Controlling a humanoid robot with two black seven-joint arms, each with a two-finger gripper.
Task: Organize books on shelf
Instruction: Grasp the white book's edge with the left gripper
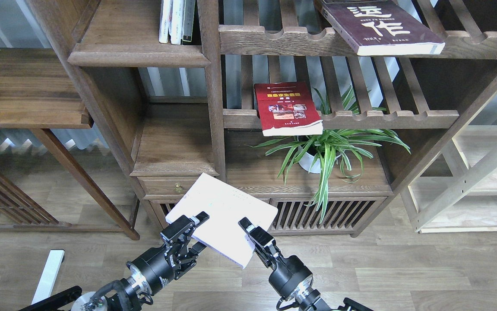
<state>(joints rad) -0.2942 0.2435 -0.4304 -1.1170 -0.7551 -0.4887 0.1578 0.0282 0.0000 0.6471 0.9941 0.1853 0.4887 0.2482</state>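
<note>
From the head view, you have the pale book (222,216) held flat and low in front of the bookcase, carried by the right arm. Your left pincer (190,224) is at its near-left corner, fingers open; your right pincer (248,231) clamps the near-right edge. Only the right grip keeps the wide cover from sagging or twisting while you lift.

The maroon book (380,26) lies flat on the upper slatted rack, its corner hanging past the notched rail. The red book (287,108) lies on the lower slatted rack, also overhanging, just above the potted plant (326,151). Neither sits where it belongs yet.

The solid shelf (138,54) at upper left already carries thin white books (175,21) upright against its right post, leaving open board to their left. The compartment is narrow, so you will probably need to tip the pale book upright and clear the thick front edge and the post on your way up.
</note>
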